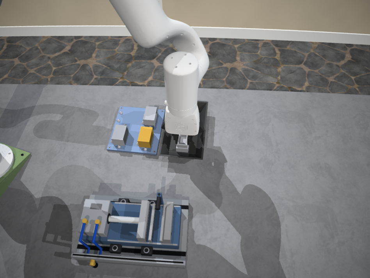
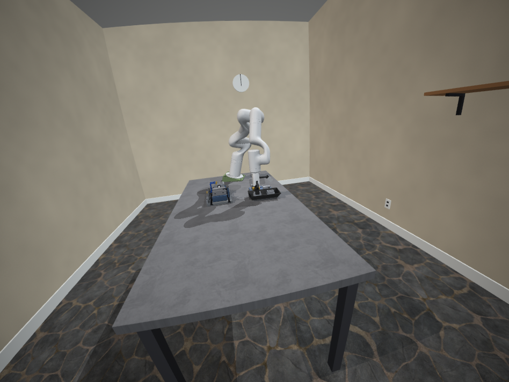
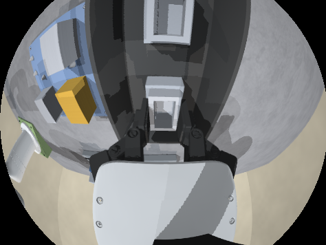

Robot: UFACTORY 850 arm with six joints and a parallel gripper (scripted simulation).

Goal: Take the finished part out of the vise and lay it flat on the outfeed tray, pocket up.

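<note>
The part, a grey block with a rectangular pocket facing up, is clamped between the two dark fingers of the gripper, which is closed part-way on it. It is held inside the black tray, above or at the floor; whether it touches the floor cannot be told. In the top view the part is seen just below the white wrist, near the tray's front wall. A second pocketed block is seen lying flat on the tray floor farther along, apart from the held one.

Just beside the tray a blue plate is set, edge to edge with it. Two grey blocks and a yellow block are carried on it.

The vise is placed nearer the front of the table, well apart from the tray. Nothing is seen between its jaws. Two blue hoses are attached at its left end.

The arm's green base is seen at the left edge.
</note>
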